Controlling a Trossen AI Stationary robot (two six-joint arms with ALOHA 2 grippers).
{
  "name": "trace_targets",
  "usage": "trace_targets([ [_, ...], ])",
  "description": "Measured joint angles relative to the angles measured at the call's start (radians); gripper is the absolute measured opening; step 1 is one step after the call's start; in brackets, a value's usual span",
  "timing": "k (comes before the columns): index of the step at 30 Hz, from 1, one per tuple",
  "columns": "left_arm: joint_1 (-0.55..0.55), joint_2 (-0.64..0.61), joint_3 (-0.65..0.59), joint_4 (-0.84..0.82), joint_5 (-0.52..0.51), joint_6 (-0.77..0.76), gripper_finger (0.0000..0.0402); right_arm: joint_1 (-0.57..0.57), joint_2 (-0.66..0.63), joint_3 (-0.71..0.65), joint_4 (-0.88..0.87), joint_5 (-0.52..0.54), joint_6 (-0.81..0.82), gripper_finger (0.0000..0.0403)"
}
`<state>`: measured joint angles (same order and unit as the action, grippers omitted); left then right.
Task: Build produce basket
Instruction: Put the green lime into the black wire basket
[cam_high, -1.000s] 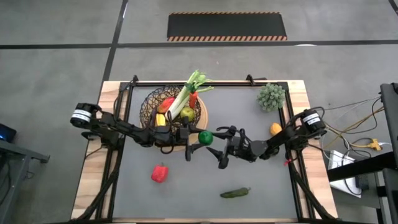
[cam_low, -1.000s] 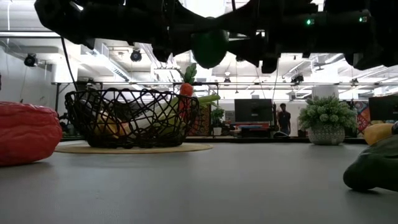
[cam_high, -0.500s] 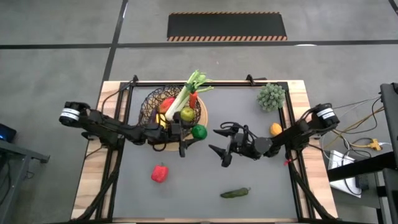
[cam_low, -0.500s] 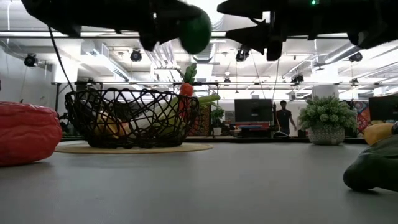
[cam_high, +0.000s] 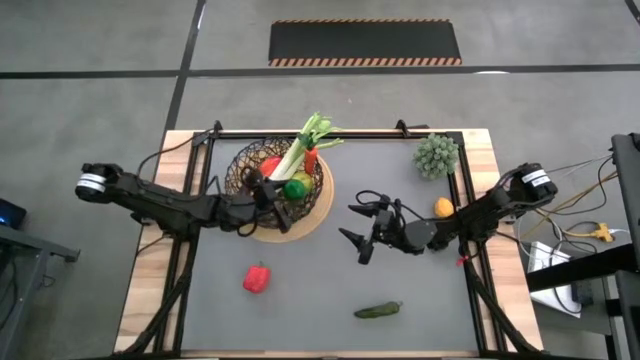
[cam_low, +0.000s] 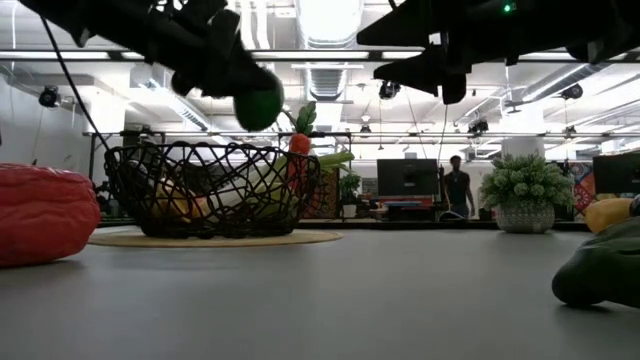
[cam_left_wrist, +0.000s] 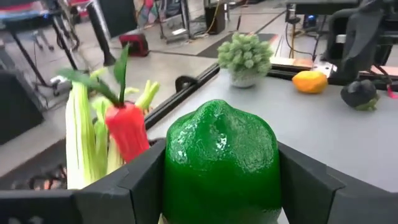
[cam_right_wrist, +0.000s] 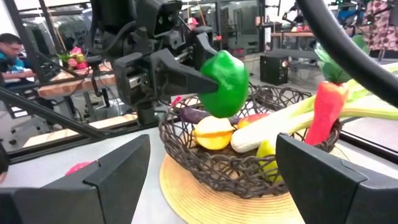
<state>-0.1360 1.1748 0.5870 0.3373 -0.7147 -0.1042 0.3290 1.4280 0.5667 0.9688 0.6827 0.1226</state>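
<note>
Tabletop: green pepper (cam_left_wrist: 219, 163) between left fingers (cam_left_wrist: 140, 186), seemingly over basket (cam_high: 242, 172).

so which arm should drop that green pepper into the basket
Left. The left gripper is shut on the green pepper, held above the basket. The right gripper is open, empty and off to the side over the mat.

Glossy smooth plastic is seen on green pepper (cam_left_wrist: 219, 163); basket (cam_right_wrist: 249, 165) is woven dark wire on a matt straw-like base; table mat (cam_high: 400, 290) matt grey.
</note>
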Motion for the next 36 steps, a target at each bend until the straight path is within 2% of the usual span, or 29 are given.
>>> trace_targets([
  [8,0.008,0.015,-0.074,-0.008,-0.005,-0.164,0.0230,0.000,0.001,0.000,-0.007,0.002,0.001,0.0327],
  [14,0.020,0.055,-0.107,-0.014,-0.052,-0.253,0.0231,0.000,0.001,0.000,-0.014,0.002,0.015,0.0327],
  [26,0.073,0.146,-0.103,-0.005,-0.051,-0.306,0.0231,0.000,0.001,0.000,-0.022,0.001,0.037,0.0327],
  [36,0.079,0.164,-0.102,-0.008,-0.053,-0.311,0.0231,0.000,0.001,0.000,-0.022,0.001,0.037,0.0327],
])
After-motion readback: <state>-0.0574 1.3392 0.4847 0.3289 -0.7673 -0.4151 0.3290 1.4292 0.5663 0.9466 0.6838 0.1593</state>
